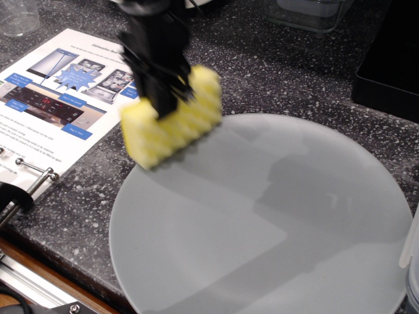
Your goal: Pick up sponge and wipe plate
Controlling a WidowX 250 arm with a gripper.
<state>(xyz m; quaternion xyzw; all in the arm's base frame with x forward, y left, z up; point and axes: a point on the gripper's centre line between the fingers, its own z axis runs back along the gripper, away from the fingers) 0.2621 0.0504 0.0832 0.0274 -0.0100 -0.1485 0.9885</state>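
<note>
The large flat round matte grey plate [262, 222] lies on the dark speckled counter and fills the lower right of the view. My black gripper [163, 98] comes down from the top and is shut on the bright yellow ridged sponge [173, 121]. The sponge hangs tilted over the plate's upper left rim, blurred by motion. I cannot tell whether it touches the plate. The gripper's shadow falls across the plate.
A printed leaflet [52, 104] lies at the left. A black box [393, 59] stands at the right edge, a clear container [308, 13] at the top and a clear glass [18, 16] at the top left.
</note>
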